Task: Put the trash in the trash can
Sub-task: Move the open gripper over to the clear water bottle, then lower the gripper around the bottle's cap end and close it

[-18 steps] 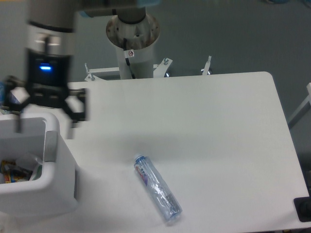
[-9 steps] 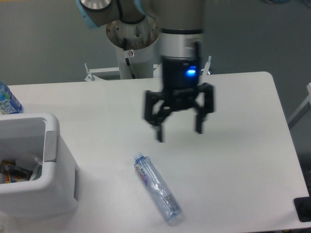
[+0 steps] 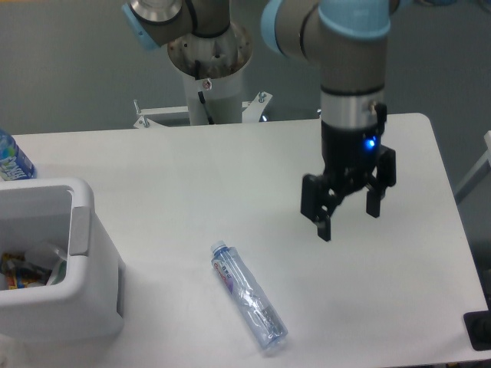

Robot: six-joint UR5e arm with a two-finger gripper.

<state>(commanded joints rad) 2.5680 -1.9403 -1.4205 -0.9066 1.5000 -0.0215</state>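
A slim clear plastic bottle (image 3: 248, 296) lies on its side on the white table, cap toward the upper left. The trash can (image 3: 54, 264), a white bin with a grey panel, stands at the left edge; a crumpled white wrapper (image 3: 42, 254) and other bits show inside it. My gripper (image 3: 349, 216) hangs open and empty above the table, to the right of the bottle and a little further back. Its two black fingers point down.
An upright bottle with a bright blue label (image 3: 11, 159) stands at the far left behind the bin. The arm's base column (image 3: 209, 69) rises behind the table's back edge. A black object (image 3: 479, 330) sits past the table's lower right corner.
My gripper has swept from above the trash can at the left, across the table, to the right of the lying bottle. It stays open. The bottle has not moved.
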